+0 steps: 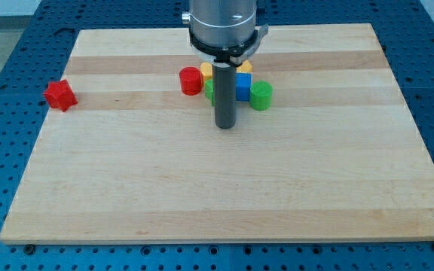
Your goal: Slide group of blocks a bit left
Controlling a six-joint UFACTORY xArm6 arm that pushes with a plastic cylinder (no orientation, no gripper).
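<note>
A group of blocks sits at the top middle of the wooden board (224, 188). It holds a red cylinder (191, 80), a green cylinder (261, 95), a blue block (243, 86), a yellow block (206, 70) and another yellow piece (244, 68) behind the blue one, and a green block (210, 92) mostly hidden by the rod. The dark rod comes down in front of the group. My tip (225, 125) rests on the board just below the group, near its middle. The rod hides how the middle blocks touch.
A red star-shaped block (60, 95) lies alone at the board's left edge, far from the group. The board rests on a blue perforated table (6, 83). The arm's grey flange (226, 26) hangs over the board's top edge.
</note>
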